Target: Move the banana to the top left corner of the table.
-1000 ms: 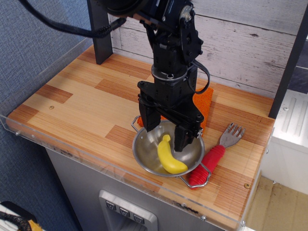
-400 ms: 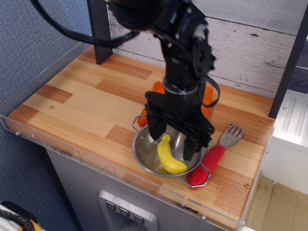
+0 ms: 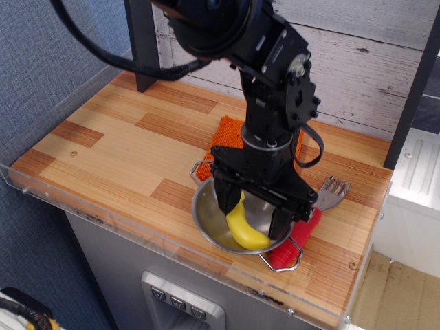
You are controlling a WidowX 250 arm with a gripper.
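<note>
Banana [image 3: 242,228] smooth glossy yellow plastic. Bowl [image 3: 208,218] shiny polished metal. Table [image 3: 124,148] wood-plank pattern, matt, with clear glossy acrylic edge. Cloth [image 3: 230,133] orange, rough woven. Fork [image 3: 328,191] dull grey, red handle. Gripper [image 3: 254,211] matt black.

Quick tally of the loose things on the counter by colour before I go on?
Yellow: 1, the curved plastic toy banana in the bowl.
Silver: 1, the round steel bowl.
Orange: 1, the square woven cloth.
Red and grey: 1, the red-handled grey fork.
Total: 4.
</note>
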